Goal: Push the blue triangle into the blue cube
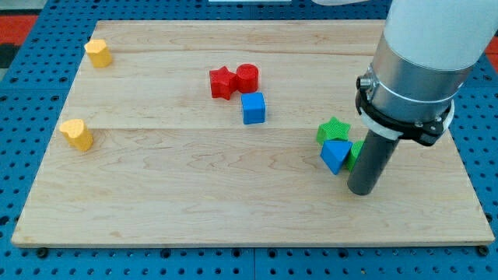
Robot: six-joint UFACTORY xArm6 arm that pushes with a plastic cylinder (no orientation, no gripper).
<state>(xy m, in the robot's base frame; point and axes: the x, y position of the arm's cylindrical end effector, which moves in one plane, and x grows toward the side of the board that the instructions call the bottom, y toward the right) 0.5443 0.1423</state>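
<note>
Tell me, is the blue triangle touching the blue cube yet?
No. The blue triangle sits apart from the blue cube, bare wood between them.

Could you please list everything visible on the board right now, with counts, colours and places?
Wooden board: one, light wood, filling most of the view, on a blue pegboard surface.
Yellow blocks: two, rounded shape hard to make out; one near the view's top left, one at the left edge.
Red star block: one, top centre, touching the red cylinder block on its right.
Blue cube: one, just below the red pair.
Green star block: one, right of centre.
Blue triangle block: one, just below the green star.
Green cylinder block: one, mostly hidden behind the rod.
My tip: one, dark rod end, just right of and below the blue triangle.
</note>
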